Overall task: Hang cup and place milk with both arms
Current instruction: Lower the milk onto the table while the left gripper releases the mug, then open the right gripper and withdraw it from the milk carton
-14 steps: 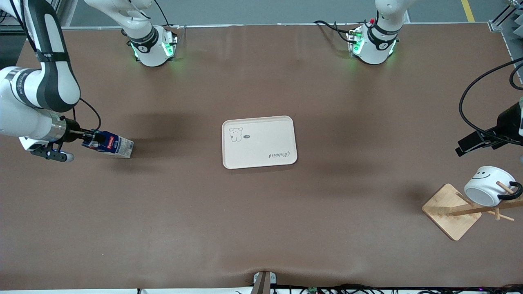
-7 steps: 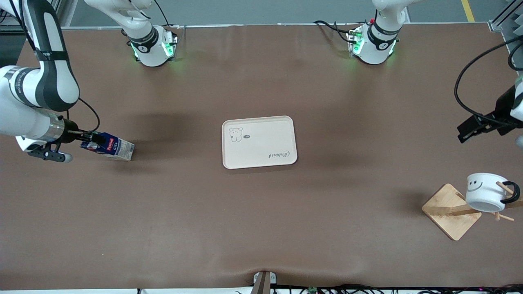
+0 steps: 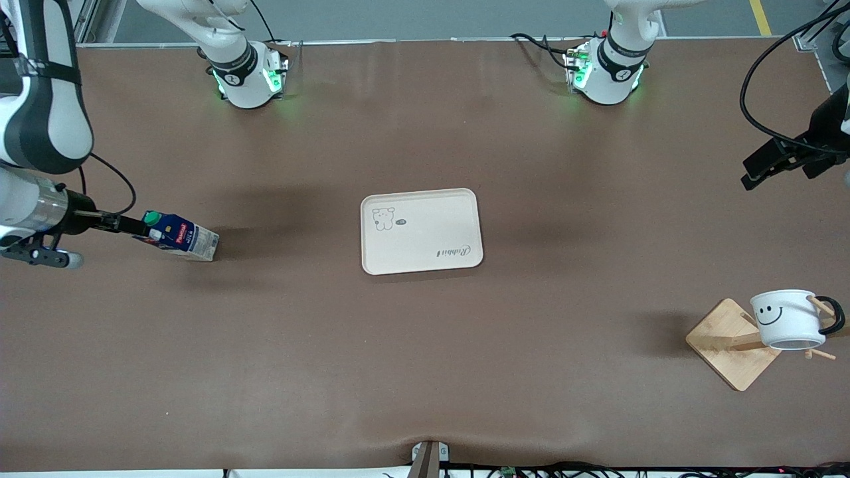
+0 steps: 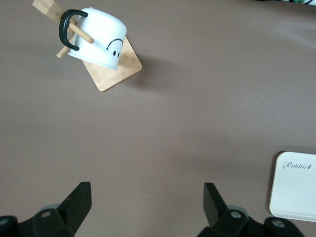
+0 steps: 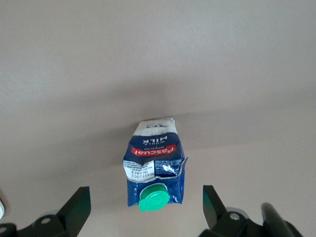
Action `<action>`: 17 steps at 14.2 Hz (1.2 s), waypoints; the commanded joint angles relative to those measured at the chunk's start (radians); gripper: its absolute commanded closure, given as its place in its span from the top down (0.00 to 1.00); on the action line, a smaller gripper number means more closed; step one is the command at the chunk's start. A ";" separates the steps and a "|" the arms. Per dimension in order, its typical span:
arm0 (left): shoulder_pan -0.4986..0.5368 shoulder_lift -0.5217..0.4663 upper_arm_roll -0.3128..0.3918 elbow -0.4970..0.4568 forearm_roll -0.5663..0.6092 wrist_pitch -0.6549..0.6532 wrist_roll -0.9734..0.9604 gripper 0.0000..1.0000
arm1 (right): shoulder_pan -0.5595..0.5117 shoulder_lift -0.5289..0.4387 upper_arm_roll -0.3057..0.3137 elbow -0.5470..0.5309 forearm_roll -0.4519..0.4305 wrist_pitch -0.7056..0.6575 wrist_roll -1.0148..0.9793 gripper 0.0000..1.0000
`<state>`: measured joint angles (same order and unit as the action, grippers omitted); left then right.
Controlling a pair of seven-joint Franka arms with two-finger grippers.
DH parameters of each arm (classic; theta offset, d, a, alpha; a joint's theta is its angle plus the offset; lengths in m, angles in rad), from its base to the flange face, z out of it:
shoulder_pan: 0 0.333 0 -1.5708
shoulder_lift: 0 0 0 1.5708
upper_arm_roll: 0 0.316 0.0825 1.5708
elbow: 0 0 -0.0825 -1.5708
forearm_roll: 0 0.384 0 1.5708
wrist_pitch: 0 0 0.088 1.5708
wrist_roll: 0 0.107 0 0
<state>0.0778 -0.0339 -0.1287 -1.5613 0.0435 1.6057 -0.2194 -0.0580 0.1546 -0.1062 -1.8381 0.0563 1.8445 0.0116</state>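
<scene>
The milk carton [image 3: 182, 239], dark blue with a green cap and a red label, stands on the table at the right arm's end; it also shows in the right wrist view [image 5: 154, 165]. My right gripper [image 3: 131, 226] is open and empty beside the carton's cap, its fingers wide apart and clear of the carton [image 5: 146, 200]. The white smiley cup [image 3: 787, 317] hangs by its black handle on a peg of the wooden rack [image 3: 729, 343]; it also shows in the left wrist view [image 4: 98, 37]. My left gripper [image 3: 773, 162] is open and empty, well above the table [image 4: 146, 197].
A cream tray [image 3: 421, 230] with a bear drawing lies in the middle of the table, its corner showing in the left wrist view [image 4: 296, 192]. Both arm bases stand along the edge farthest from the front camera. Black cables hang by the left gripper.
My right gripper has let go of the carton's top and pulled back toward the table's end, baring the green cap. My left gripper has drawn away from the cup, which has been swinging.
</scene>
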 commanded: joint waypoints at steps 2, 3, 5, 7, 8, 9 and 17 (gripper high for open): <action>-0.009 -0.029 0.009 -0.032 -0.020 -0.007 0.012 1.00 | -0.017 0.043 0.017 0.103 -0.015 -0.028 -0.013 1.00; -0.010 -0.029 0.005 -0.034 -0.020 -0.010 0.011 1.00 | -0.019 0.060 0.017 0.130 -0.015 -0.028 -0.030 1.00; -0.012 -0.027 0.004 -0.036 -0.020 -0.026 0.011 1.00 | -0.026 0.082 0.017 0.190 -0.007 -0.019 -0.131 1.00; -0.012 -0.029 0.003 -0.034 -0.020 -0.044 0.011 1.00 | -0.022 0.091 0.017 0.197 -0.004 -0.024 -0.150 1.00; -0.010 -0.032 0.000 -0.033 -0.022 -0.047 0.011 1.00 | -0.025 0.091 0.017 0.209 -0.004 -0.025 -0.153 1.00; -0.010 -0.034 0.000 -0.032 -0.022 -0.049 0.011 1.00 | -0.026 0.091 0.017 0.238 -0.003 -0.030 -0.150 1.00; -0.012 -0.032 -0.014 -0.031 -0.020 -0.049 0.005 1.00 | -0.020 0.031 0.017 0.480 -0.004 -0.330 -0.142 1.00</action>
<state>0.0668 -0.0519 -0.1430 -1.5865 0.0408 1.5669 -0.2194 -0.0615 0.2035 -0.1038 -1.3895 0.0561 1.5557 -0.1264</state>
